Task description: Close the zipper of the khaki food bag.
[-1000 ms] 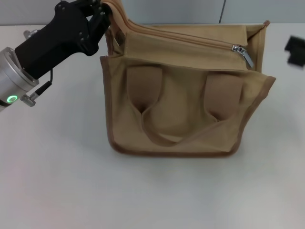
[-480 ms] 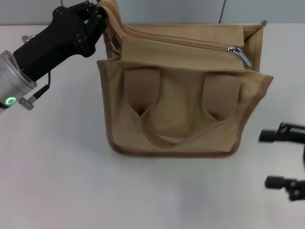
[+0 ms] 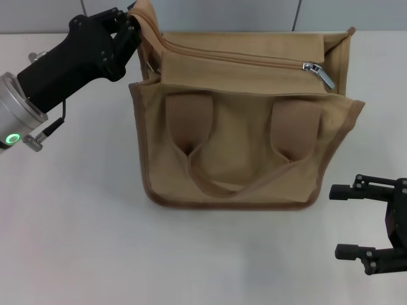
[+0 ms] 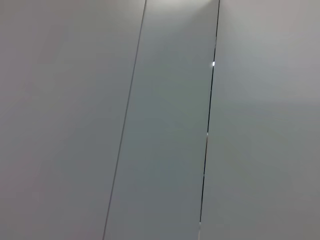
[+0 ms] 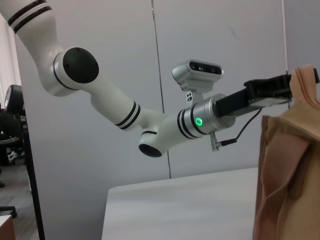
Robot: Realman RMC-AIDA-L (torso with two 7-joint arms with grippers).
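Note:
The khaki food bag [image 3: 241, 146] stands on the white table [image 3: 82, 241], a brown handle hanging down the front. The zipper [image 3: 235, 56] runs along the top, with its silver pull tab [image 3: 319, 72] at the bag's right end. My left gripper [image 3: 129, 27] is shut on the bag's top left corner fabric. The right wrist view shows it [image 5: 267, 92] holding that corner of the bag [image 5: 285, 175]. My right gripper [image 3: 337, 221] is open and empty, low over the table off the bag's front right corner, apart from it.
The left wrist view shows only grey wall panels [image 4: 160, 120]. A grey wall [image 3: 222, 13] stands behind the table's far edge. The left arm's silver wrist with a green light [image 3: 13, 136] reaches in from the left.
My right gripper has come from the far right beside the bag down to the front right of the table. The left gripper and the bag's corner shifted slightly left.

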